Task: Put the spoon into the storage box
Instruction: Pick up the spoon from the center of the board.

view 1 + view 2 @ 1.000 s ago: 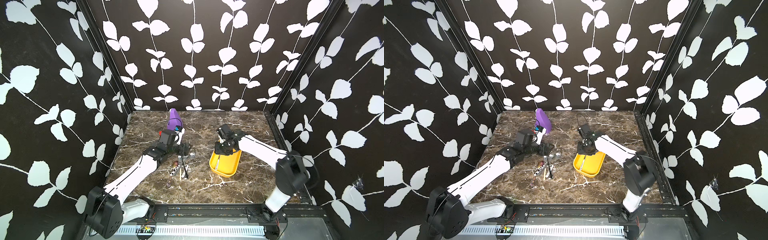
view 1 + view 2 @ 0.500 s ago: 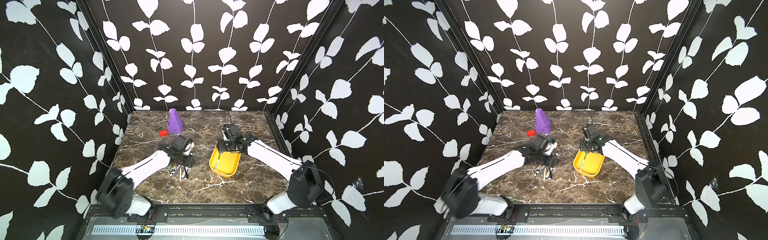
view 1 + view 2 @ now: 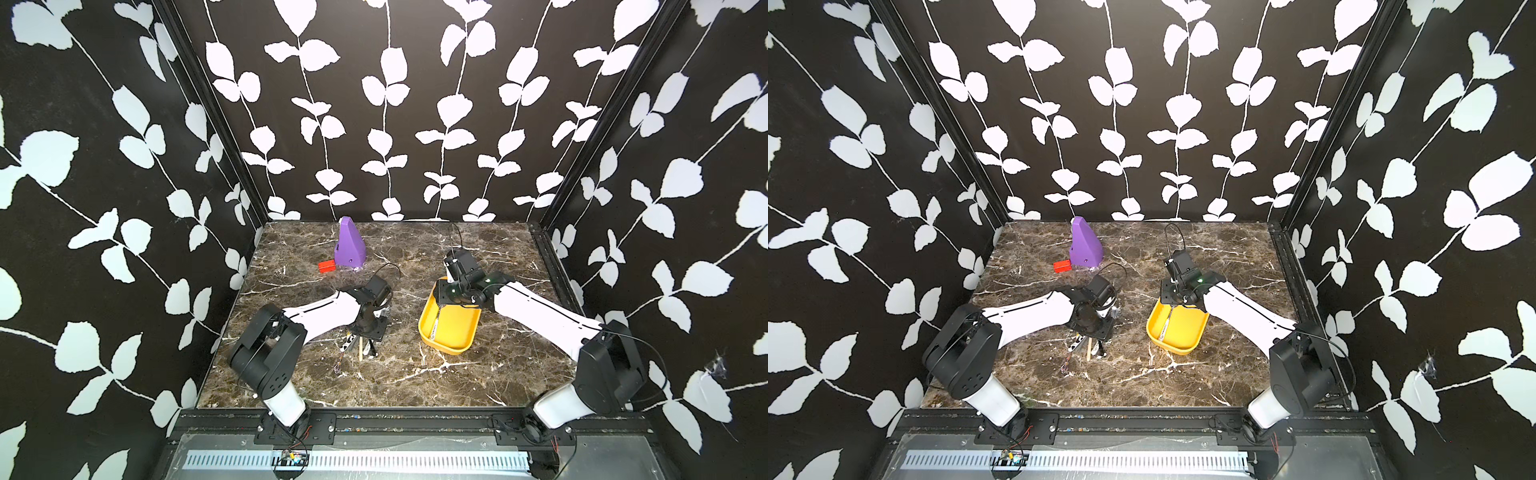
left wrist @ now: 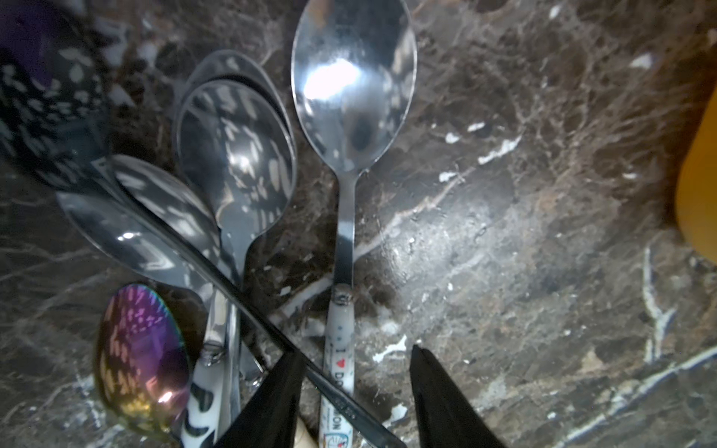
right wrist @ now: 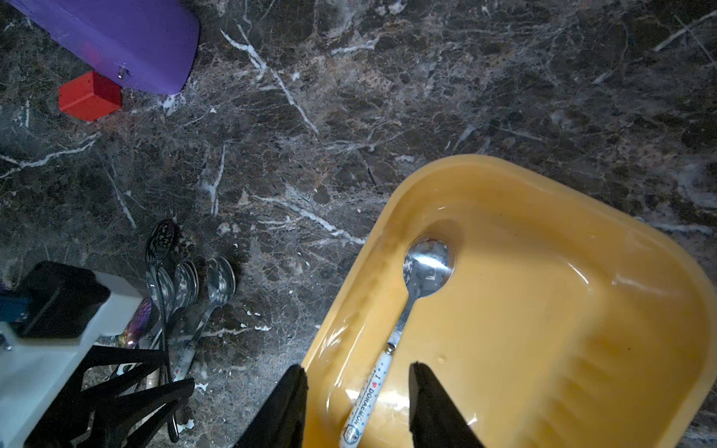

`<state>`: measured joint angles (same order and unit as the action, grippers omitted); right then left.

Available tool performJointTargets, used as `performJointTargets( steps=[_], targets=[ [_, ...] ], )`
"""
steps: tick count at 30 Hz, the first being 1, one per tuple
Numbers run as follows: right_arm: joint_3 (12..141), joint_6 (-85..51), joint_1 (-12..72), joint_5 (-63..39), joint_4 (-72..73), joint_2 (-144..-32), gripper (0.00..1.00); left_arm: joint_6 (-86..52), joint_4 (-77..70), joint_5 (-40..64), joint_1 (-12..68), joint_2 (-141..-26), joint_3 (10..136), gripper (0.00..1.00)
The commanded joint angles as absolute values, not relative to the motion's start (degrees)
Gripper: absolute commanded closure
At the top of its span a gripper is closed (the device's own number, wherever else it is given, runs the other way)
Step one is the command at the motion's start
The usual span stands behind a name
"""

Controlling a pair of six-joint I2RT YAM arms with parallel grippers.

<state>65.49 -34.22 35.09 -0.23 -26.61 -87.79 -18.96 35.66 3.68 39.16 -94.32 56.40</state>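
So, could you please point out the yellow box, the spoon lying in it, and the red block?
Box (image 5: 582, 349): right wrist view, bare floor.
Spoon (image 5: 428, 263): right wrist view, bowl.
Red block (image 3: 327, 266): a top view, top face.

A yellow storage box (image 3: 451, 328) sits on the marble table (image 3: 415, 374), at about 3 o'clock from the cluster of spoons (image 3: 361, 347). One spoon (image 3: 435, 324) lies inside the box along its 9 o'clock wall. The right gripper (image 3: 446, 297) hangs over the box's 12 o'clock end, its jaws hidden. The left gripper (image 3: 368, 334) points down onto the cluster. A purple wedge (image 3: 350, 245) and small red block (image 3: 327, 266) stand near 11 o'clock.
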Motion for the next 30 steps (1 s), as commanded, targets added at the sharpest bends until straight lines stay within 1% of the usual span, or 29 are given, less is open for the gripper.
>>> performJointTargets(
  steps=[1,2,5,12,15,21,23,27,30],
  targets=[
    [63.6,-34.3,34.9,0.0,-24.1,-87.8,0.54,-19.5,38.8,2.0,39.7,-96.6,56.0,0.52],
    [63.7,-34.2,34.9,0.0,-24.0,-87.9,0.54,-19.5,39.1,1.7,41.7,-97.1,56.1,0.53],
    [63.8,-34.1,34.9,-0.5,-23.5,-88.7,0.54,-19.5,40.0,0.7,42.8,-98.2,56.6,0.57],
    [64.3,-34.4,34.9,-2.4,-22.6,-90.5,0.54,-18.9,41.2,-0.8,43.2,-101.0,58.3,0.59],
    [64.8,-34.3,34.9,-2.7,-22.3,-91.3,0.54,-19.1,42.7,-2.9,43.2,-101.5,58.3,0.64],
    [67.1,-34.4,34.9,-4.3,-22.5,-95.5,0.54,-20.5,42.2,-4.2,43.2,-97.1,55.7,0.63],
    [67.3,-35.4,34.9,-5.3,-21.7,-96.1,0.54,-20.7,44.0,-4.6,43.2,-97.0,56.6,0.63],
    [68.2,-35.9,34.9,-6.3,-21.2,-96.8,0.54,-20.9,44.6,-7.5,43.0,-94.8,57.6,0.58],
    [68.5,-35.4,34.9,-5.9,-20.9,-97.0,0.54,-20.4,44.7,-5.3,42.3,-96.6,60.0,0.60]
  ],
)
